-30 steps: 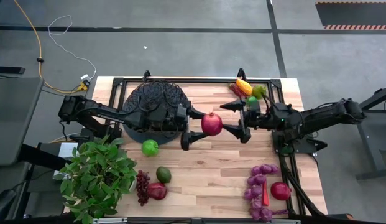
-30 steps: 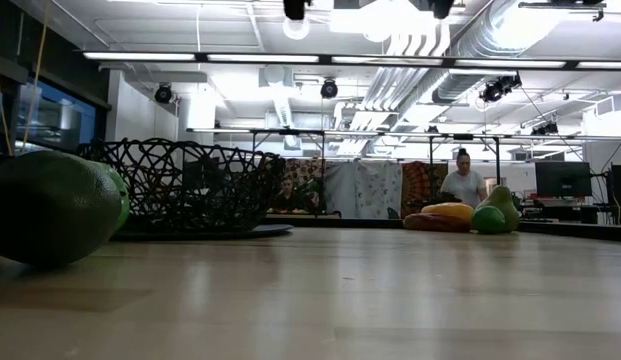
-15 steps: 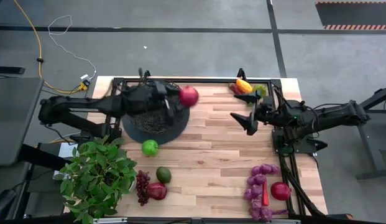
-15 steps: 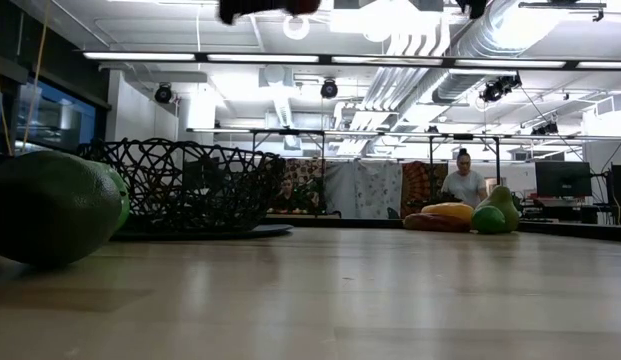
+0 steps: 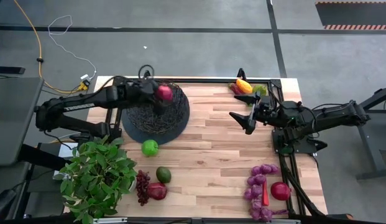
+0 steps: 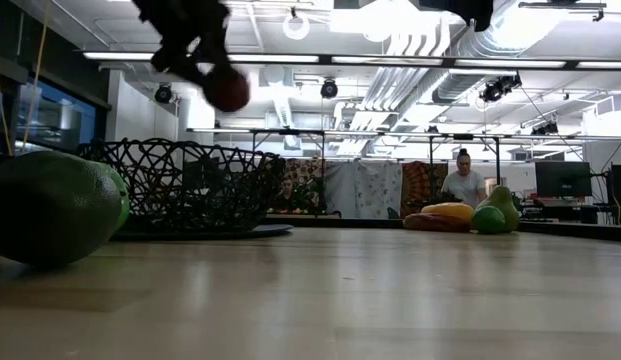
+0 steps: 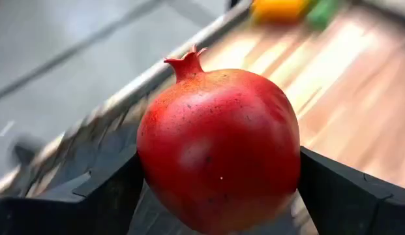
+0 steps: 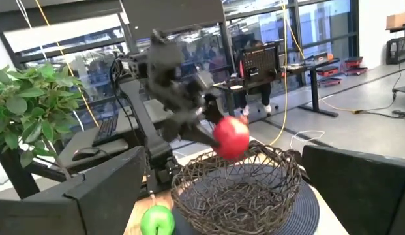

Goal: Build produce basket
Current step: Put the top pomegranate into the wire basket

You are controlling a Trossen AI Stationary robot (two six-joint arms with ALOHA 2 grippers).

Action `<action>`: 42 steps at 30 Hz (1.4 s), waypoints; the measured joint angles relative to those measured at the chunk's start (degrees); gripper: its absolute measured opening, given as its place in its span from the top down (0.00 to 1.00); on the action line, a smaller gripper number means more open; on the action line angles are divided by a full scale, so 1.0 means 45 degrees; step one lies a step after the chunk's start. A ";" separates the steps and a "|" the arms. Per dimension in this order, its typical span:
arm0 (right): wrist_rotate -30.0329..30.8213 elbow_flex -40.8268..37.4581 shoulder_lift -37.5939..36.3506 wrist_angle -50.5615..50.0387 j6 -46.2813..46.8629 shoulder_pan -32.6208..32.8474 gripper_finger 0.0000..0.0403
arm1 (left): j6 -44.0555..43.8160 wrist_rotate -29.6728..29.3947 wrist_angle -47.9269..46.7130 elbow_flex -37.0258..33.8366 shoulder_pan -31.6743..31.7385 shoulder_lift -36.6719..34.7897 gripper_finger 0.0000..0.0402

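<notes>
Above the basket (image 5: 155, 112), which sits near the tabletop's far left corner, my left gripper (image 5: 161, 94) holds a red pomegranate (image 5: 163, 93) between its fingers, clear of the wire rim. My right gripper (image 5: 242, 107) hangs with jaws spread wide and empty near the far right edge, beside the yellow-orange pepper (image 5: 243, 85). A green apple (image 5: 150, 147) lies just in front of the basket; an avocado (image 5: 163, 174) and dark grapes (image 5: 142, 186) lie toward the near left edge, and a string of purple onions (image 5: 258, 183) toward the near right corner.
</notes>
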 joint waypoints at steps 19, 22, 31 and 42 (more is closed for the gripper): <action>-0.0008 0.0000 -0.0005 -0.0196 0.0013 0.0000 0.02 | -0.2780 0.1434 -0.1219 -0.0151 0.0851 0.4060 0.14; -0.0010 0.0000 -0.0005 -0.0202 0.0007 0.0000 0.02 | -0.3324 0.1415 -0.0021 -0.0151 0.0570 0.4137 0.14; -0.0015 0.0000 -0.0005 -0.0214 -0.0002 0.0003 0.02 | -0.4346 0.0665 0.0683 -0.0456 0.0061 0.4830 0.14; -0.0015 0.0000 -0.0010 -0.0261 0.0024 0.0005 0.02 | -0.4448 0.0627 0.1061 -0.0678 0.0037 0.5966 0.14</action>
